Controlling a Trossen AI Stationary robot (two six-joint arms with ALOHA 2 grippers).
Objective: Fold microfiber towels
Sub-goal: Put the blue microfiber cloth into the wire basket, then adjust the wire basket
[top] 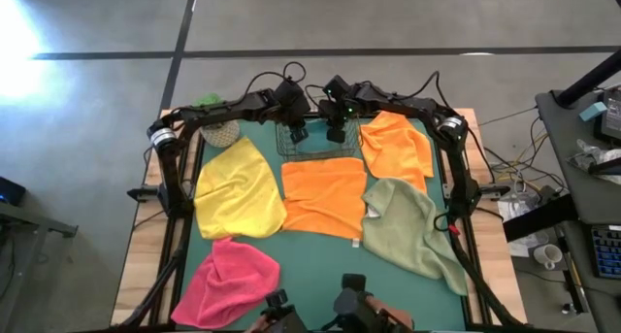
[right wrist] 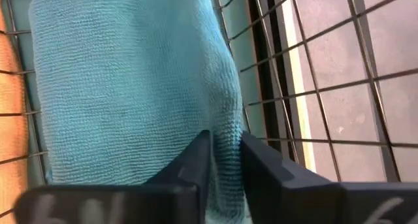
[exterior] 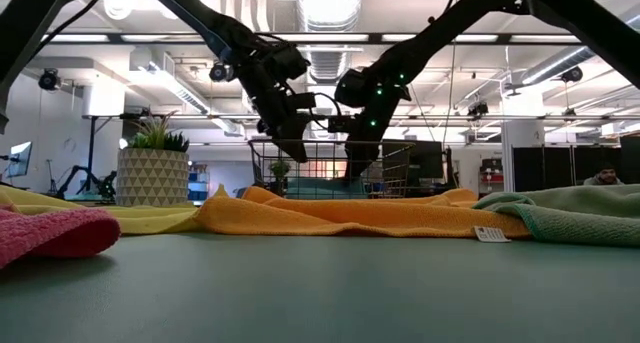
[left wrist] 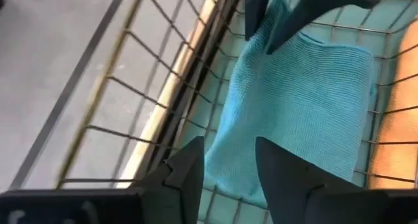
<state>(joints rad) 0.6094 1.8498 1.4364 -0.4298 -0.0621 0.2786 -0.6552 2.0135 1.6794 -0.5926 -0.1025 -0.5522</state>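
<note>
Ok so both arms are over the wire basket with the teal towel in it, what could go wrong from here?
1. The right gripper has its fingers parted, but the teal towel lies between them; lifting away might drag it and undo the fold.
2. The left gripper sits open beside the wire basket wall; a finger could catch the mesh and shift the basket.
3. Both grippers work close together in the basket, so they could bump each other while withdrawing.

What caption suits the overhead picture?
Both grippers reach into a wire basket behind five spread towels.
</note>
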